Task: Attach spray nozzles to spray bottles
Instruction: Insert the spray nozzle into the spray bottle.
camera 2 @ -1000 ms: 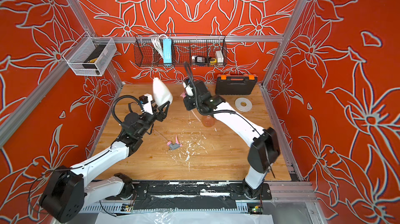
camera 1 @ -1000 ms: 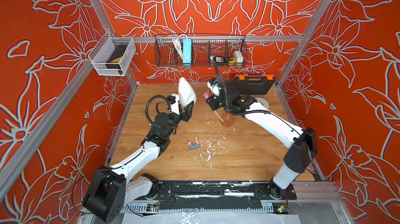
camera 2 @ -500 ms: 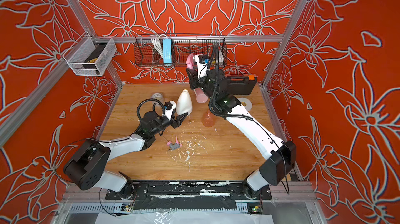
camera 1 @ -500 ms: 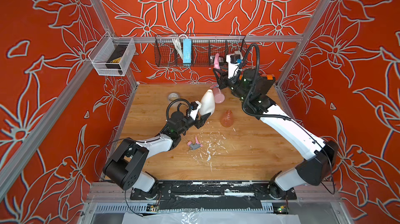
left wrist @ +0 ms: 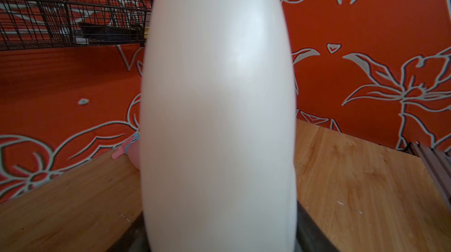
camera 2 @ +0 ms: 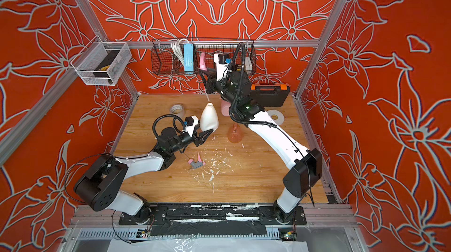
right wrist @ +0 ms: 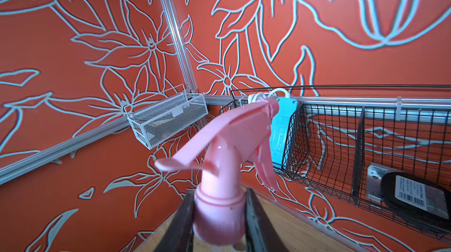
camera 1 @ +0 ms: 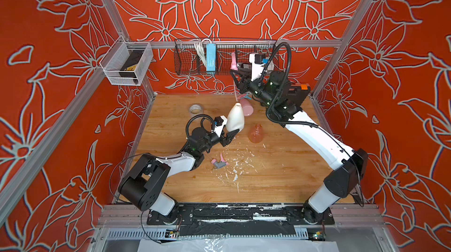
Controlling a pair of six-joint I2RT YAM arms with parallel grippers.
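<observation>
Left gripper [camera 1: 231, 135] clamps white bottle [camera 1: 235, 119] upright; right gripper [right wrist: 219, 216] pinches pink nozzle [right wrist: 224, 160] above it. Insertion step: next, lower tube into neck, then twist collar.

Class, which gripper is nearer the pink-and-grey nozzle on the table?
Left. The left gripper holds the cream bottle just beyond the pink-and-grey nozzle; the right gripper is raised by the wire basket, holding the all-pink nozzle.

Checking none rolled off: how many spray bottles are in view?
3: white bottle in the left gripper, pink bottle behind it, orange bottle to its right.
</observation>
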